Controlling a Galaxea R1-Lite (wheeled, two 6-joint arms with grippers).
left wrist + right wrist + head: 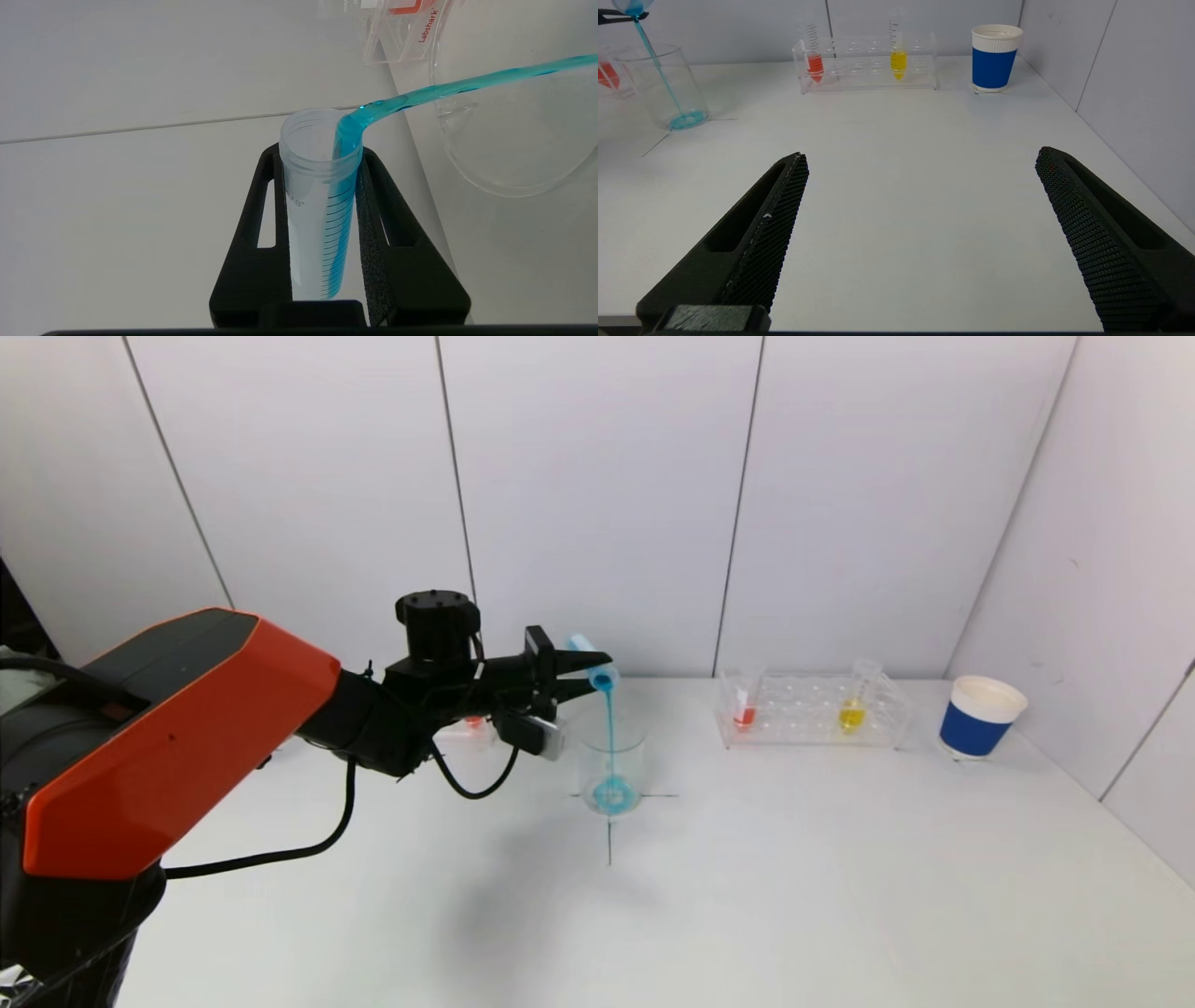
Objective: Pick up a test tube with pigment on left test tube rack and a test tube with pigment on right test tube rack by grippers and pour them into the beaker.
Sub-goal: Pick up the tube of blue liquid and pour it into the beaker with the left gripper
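While the left gripper (574,672) clamps a tipped test tube (594,663) above the beaker (612,761), blue liquid (609,728) streams into the glass and pools at its bottom. The right gripper (920,233) hangs well above the table (747,896) with fingers spread wide, holding nothing. The right rack (810,711) holds red and yellow tubes beside a blue cup (982,717).

Bright, even light is falling from overhead on the white table (747,896), washing it out. A soft, diffuse shadow is lying just in front of the beaker (612,761). The beaker's glass is catching faint highlights. The wrist views are staying sharp.
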